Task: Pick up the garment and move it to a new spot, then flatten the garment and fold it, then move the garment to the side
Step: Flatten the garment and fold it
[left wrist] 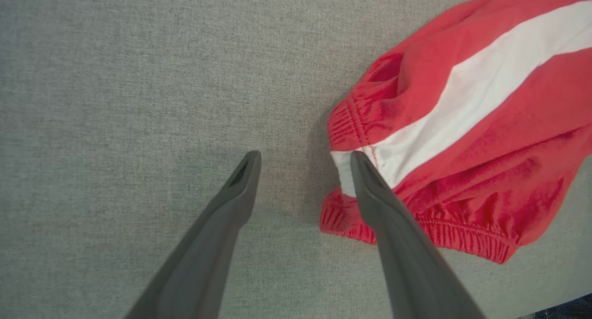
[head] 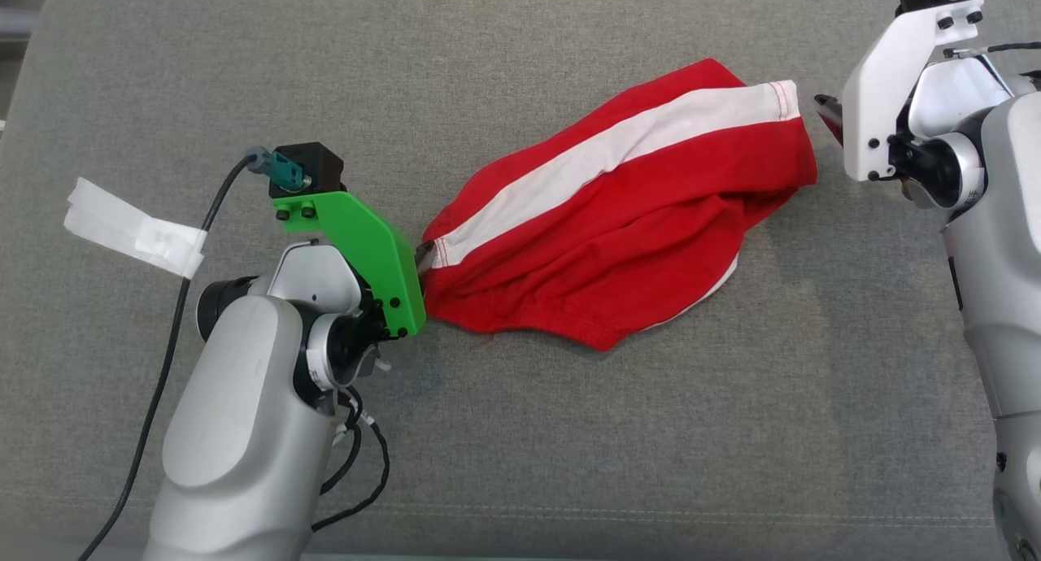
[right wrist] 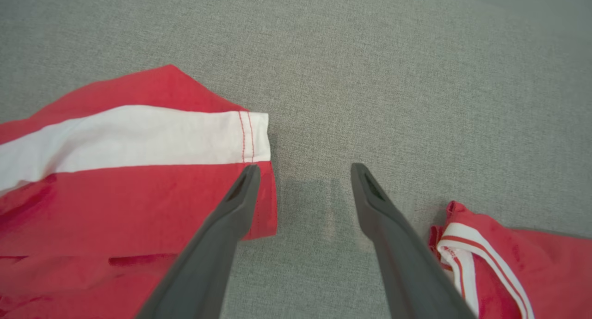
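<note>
A pair of red shorts [head: 618,236] lies in the middle of a grey cushion [head: 569,447]. The shorts have 1 wide white stripe [head: 618,150]. They are bunched up and not flat. They slant from the near left to the far right.

The left gripper [left wrist: 303,159] is at the left end of the shorts, by the stretchy waist band. Its 2 dark fingers are spread wide and hold nothing. One finger [left wrist: 384,208] has its tip over the end of the white stripe. The other finger [left wrist: 231,203] is over bare grey cloth. A green bracket [head: 366,244] sits on top of this arm.

The right gripper [right wrist: 303,171] is at the right end of the shorts, by the leg hem. Its fingers are spread wide too and hold nothing. One finger [right wrist: 231,208] lies over the red corner of the hem. A white bracket [head: 886,81] sits on this arm.

Another piece of red and white cloth [right wrist: 508,263] lies just beside the right gripper. A strip of white tape [head: 134,228] is stuck to a black cable [head: 163,358] at the left.
</note>
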Robot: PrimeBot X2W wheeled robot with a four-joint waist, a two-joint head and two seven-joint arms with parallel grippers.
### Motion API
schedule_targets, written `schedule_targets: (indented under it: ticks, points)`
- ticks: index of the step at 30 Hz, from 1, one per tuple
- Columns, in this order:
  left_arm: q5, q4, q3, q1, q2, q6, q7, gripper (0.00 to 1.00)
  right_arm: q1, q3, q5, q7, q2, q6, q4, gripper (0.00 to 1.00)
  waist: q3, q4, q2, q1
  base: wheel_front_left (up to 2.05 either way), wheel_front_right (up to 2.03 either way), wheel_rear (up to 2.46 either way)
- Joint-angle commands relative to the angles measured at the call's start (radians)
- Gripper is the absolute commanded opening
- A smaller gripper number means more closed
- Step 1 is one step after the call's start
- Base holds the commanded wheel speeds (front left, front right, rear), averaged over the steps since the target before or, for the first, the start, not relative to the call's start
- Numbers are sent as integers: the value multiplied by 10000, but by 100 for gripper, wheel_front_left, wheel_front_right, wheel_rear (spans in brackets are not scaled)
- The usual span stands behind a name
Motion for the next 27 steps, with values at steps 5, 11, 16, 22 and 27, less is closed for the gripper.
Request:
schedule_targets:
  ticks: [5,11,16,22,27]
  points:
    - [-233,-486,-76,156,-91,156,18,100,-254,53,-81,-236,-93,-1,291,100,26,18,0,-1,0,0,0]
    - [-294,-495,-191,158,-107,264,201,100,-358,134,-80,-339,-76,-1,449,100,92,-44,0,-1,0,0,0]
    - [-424,-355,-256,57,-115,184,207,38,-634,292,-69,-468,-89,-1,514,100,215,-85,0,-1,0,0,0]
    - [-449,-330,-422,-100,-124,74,47,0,-873,535,-22,-738,-31,-2,758,100,330,13,0,-1,0,0,0]
    - [-485,-344,-638,-210,-150,49,-41,0,-1020,631,-5,-886,68,-2,1320,100,470,194,0,-1,0,0,0]
